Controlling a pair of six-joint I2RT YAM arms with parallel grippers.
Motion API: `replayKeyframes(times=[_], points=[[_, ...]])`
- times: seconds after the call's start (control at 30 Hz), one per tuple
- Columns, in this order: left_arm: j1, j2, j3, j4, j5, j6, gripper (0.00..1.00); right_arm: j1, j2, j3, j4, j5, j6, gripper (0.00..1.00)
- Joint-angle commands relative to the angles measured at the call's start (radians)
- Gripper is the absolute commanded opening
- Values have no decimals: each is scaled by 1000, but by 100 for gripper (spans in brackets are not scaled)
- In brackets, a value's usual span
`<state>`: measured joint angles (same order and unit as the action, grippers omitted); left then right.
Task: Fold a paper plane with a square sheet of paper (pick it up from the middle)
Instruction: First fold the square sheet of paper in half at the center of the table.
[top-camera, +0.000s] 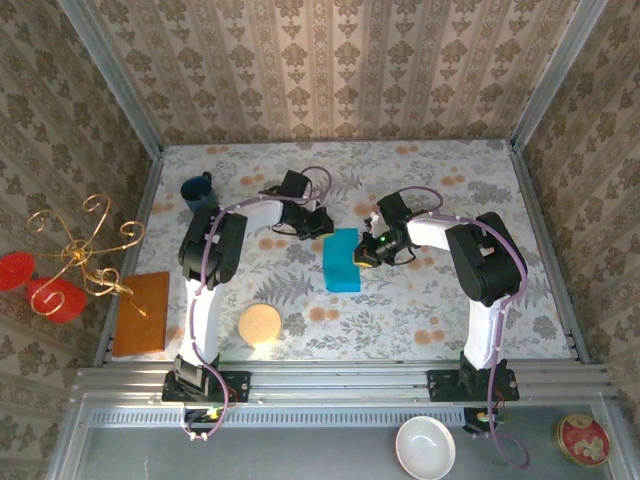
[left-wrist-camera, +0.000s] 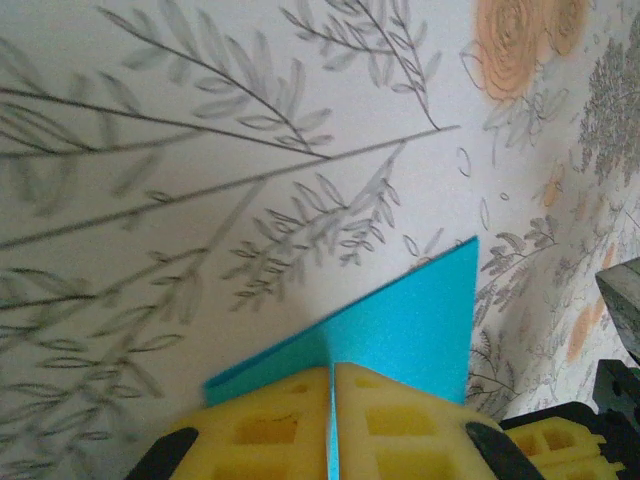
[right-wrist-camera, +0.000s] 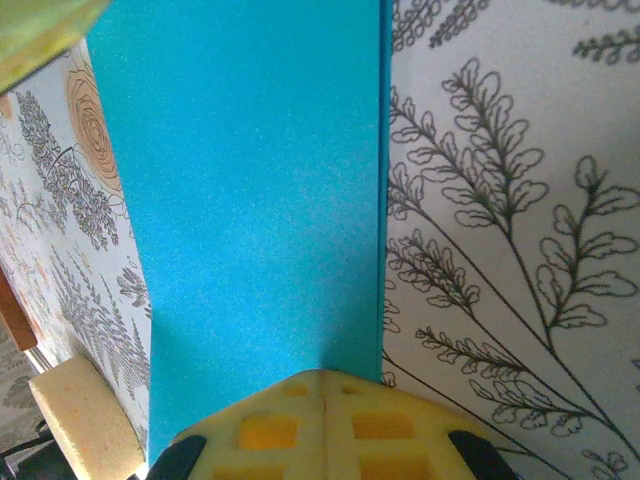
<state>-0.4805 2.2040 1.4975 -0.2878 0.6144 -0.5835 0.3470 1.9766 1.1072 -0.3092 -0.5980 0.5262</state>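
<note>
Two grippers: one on each side of the square sheet of paper, seen from above.
Far left of the left fingers: gold wire stand with red discs, wooden board, dark blue mug, round tan disc. All lie well apart from the sheet.
Left gripper: at the sheet's far left corner. The top view is too coarse to read the grip.
Left fingers: the wrist view settles it. The yellow pads are nearly together with a thin blue line of paper down the seam, but that is the sheet seen through the narrow gap, not pinched.
Sheet, left wrist view: a pointed corner sticks out ahead of and to the right of the pads, over the flowered table.
Sheet, top view: a plain upright rectangle between the two sets of fingers. The pointed corner does not read as such from above.
Right gripper: touching the sheet's right edge, about midway along.
Right fingers: pads closed, seam tight. The sheet starts at the tips and runs straight ahead and to their left, with one straight edge just right of the seam. Cannot tell whether any paper lies between the pads.
Left of the right fingers: the wrist view adds the tan disc's thick side.
Well behind the right fingers: white bowl and red round tin on the near ledge.
</note>
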Motion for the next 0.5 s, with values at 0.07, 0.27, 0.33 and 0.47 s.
replayKeyframes(times=[0.07,0.27,0.33,0.47], points=[[90,38,17,-53,-87,25,11,1,133,-88,-199,331,7,2],[94,-9,102,-145,-109,79,12,2,128,-87,-197,331,9,2],[70,-53,88,-144,-92,73,12,1,126,-87,-197,331,9,2],[-14,-164,-36,-76,-37,4,12,2,122,-87,-197,331,9,2]])
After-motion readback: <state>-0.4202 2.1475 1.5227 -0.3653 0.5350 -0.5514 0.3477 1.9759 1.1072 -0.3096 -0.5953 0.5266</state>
